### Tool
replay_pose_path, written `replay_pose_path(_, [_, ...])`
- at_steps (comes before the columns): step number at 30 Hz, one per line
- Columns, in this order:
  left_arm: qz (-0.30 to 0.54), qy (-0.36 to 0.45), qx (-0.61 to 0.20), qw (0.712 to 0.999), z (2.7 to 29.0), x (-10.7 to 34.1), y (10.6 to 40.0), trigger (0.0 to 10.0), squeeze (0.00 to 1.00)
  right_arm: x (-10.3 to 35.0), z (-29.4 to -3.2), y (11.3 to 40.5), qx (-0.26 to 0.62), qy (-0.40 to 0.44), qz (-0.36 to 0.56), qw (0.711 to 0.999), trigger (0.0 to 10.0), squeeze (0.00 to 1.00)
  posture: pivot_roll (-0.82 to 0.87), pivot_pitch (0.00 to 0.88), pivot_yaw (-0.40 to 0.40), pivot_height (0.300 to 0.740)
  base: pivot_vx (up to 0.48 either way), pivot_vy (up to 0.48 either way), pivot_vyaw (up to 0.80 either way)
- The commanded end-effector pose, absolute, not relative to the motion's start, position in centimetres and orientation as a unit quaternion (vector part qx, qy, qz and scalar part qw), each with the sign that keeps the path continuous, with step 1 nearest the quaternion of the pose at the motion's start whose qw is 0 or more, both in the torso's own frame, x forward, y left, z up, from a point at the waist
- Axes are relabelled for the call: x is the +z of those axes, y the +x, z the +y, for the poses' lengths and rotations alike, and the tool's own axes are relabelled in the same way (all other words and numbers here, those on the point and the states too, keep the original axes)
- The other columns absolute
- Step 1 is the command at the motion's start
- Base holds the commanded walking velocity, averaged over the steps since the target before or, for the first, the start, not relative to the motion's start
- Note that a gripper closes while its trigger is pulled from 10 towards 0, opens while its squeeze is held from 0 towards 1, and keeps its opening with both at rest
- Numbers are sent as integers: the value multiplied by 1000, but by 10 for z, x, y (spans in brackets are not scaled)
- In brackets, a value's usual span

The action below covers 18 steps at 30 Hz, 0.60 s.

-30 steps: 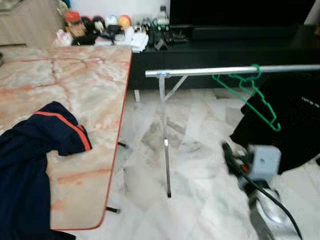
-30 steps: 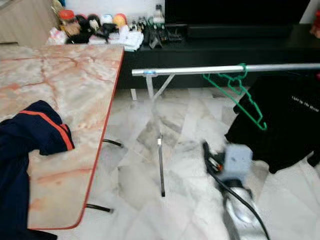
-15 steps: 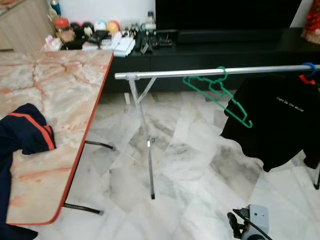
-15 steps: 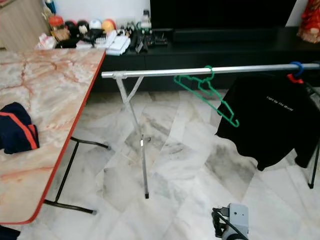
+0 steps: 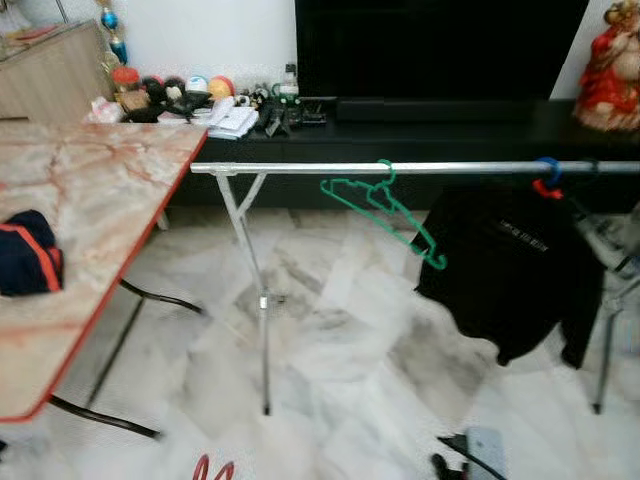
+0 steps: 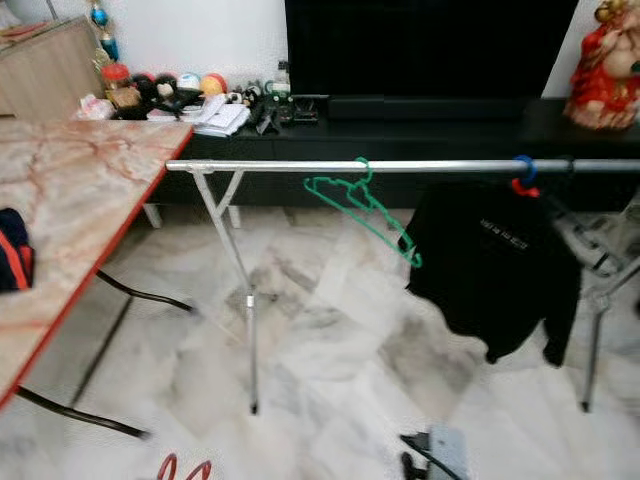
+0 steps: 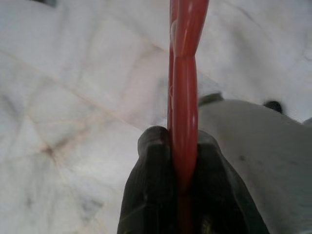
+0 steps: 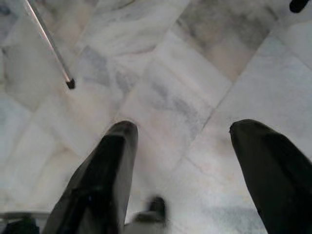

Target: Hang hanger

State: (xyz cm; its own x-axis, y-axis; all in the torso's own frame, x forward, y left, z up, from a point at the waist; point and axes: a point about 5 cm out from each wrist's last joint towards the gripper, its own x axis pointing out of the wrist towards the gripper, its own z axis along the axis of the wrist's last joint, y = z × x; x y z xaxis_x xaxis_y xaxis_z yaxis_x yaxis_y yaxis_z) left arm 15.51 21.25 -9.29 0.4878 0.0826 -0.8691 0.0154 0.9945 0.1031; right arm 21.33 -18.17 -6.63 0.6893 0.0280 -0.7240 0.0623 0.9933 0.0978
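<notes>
Left hand [image 7: 183,161] is clamped on the red hanger [image 7: 184,92], carrying it low toward the rail [image 5: 420,168] ahead; right hand [image 8: 183,161] gapes wide.

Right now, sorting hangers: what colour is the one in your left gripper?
Red hanger, clearest in the left wrist view.

A red hanger [image 7: 184,97], apparently plastic, is pinched between the left gripper's [image 7: 184,161] fingers.

- The camera view pulls back, so more of the clothes rail [image 5: 400,168] and its far leg [image 5: 604,345] now show.
- A red hanger [image 5: 213,469] enters at the lower edge.
- The right gripper [image 5: 455,462] sits lower, almost out of frame.
</notes>
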Motion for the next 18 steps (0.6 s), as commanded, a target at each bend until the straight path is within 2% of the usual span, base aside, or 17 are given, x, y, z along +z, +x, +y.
replay_pose_path(1, [510,46,27,859,212,-93,156,10000,0,-71,-190,205,-18,53,410,910,10000,0,-60,4,-14,740,0,0,0])
replay_pose_path(11, [531,54,24,845,208,-99,143,10000,0,-83,-196,181,-29,45,448,893,10000,0,-52,56,-1,740,0,0,0])
replay_pose_path(18, [536,59,28,842,213,-101,135,10000,0,-92,-191,164,-24,29,477,878,10000,0,-50,90,8,740,0,0,0])
